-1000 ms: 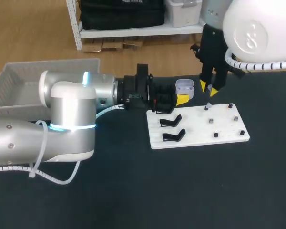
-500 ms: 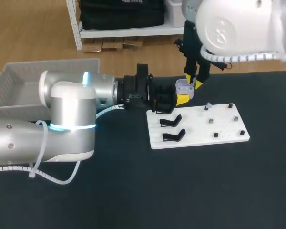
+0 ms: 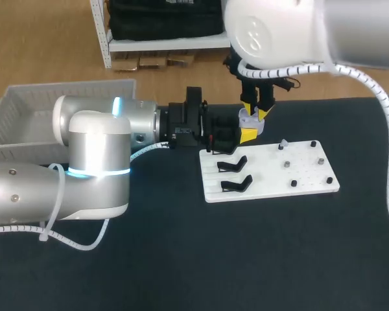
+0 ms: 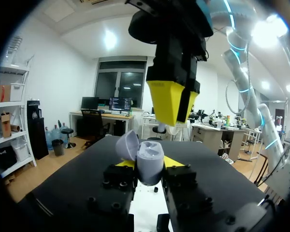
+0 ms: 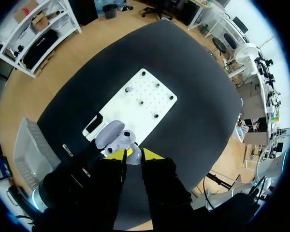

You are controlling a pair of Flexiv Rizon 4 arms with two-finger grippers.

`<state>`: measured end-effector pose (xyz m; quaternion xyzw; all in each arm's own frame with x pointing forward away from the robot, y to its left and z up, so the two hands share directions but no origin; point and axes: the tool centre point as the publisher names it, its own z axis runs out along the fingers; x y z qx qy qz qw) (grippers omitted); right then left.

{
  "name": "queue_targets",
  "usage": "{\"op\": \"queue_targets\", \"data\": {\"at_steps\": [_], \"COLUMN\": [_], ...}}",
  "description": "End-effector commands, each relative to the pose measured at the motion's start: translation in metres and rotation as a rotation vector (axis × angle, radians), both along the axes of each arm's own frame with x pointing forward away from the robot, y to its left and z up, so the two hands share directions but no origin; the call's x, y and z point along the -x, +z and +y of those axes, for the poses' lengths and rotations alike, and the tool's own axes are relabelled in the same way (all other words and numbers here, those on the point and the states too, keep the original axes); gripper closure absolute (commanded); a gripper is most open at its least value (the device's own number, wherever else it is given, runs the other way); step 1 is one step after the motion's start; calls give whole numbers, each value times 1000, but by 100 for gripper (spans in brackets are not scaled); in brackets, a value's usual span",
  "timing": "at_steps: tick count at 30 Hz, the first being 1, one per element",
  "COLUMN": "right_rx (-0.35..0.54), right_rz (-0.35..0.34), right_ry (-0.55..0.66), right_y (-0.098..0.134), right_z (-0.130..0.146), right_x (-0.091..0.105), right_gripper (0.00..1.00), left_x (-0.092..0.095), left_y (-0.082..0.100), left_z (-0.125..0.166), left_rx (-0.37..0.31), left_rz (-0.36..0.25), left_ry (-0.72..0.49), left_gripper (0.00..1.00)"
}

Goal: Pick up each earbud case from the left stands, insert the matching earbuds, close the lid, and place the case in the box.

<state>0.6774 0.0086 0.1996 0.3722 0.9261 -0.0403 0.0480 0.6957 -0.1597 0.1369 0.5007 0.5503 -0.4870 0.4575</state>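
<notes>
- Two pincers met just beyond the far left corner of the white pegboard plate [image 3: 305, 184] on the black table [image 3: 181, 259]. The left pincer [image 4: 150, 169] was clenched sideways on the pale grey earbud case [image 4: 150, 157], which hung off that corner with its lid open.
- Directly above the case, the right pincer [image 4: 171, 123] pointed down, clenched on what looked like a small white earbud [image 4: 170, 127].
- Any sideways offset was the main risk. The earbud could have landed on the case's rim instead of in its socket, then bounced to the table beyond the plate's far edge.
- Too hard a downward push could have twisted the case in the left grip or levered it out, since only two narrow tips held its rounded body.
- The raised lid stood close beside the descending tips. A brush against it might have snapped it shut early or knocked the case askew.
- Releasing before the earbud seated would probably have left it tilted, blocking the lid.
- One more small earbud [image 3: 283, 143] sat on a peg near the plate's far edge.
- The grey slatted box [image 3: 26, 110] waited well left of the plate.
</notes>
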Motion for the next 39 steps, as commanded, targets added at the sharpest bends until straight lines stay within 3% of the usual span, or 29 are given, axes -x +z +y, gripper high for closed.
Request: {"op": "queue_targets", "data": {"at_steps": [1, 39], "right_rx": [20, 41], "right_rz": [7, 29], "right_ry": [2, -23], "right_y": [-3, -21], "right_z": [2, -2], "right_x": [-4, -14], "right_gripper": [100, 100], "left_x": [1, 1], "left_y": [-2, -2], "left_z": [0, 0], "left_rx": [8, 8], "left_rz": [-6, -6], "left_ry": [5, 5], "left_gripper": [100, 100]}}
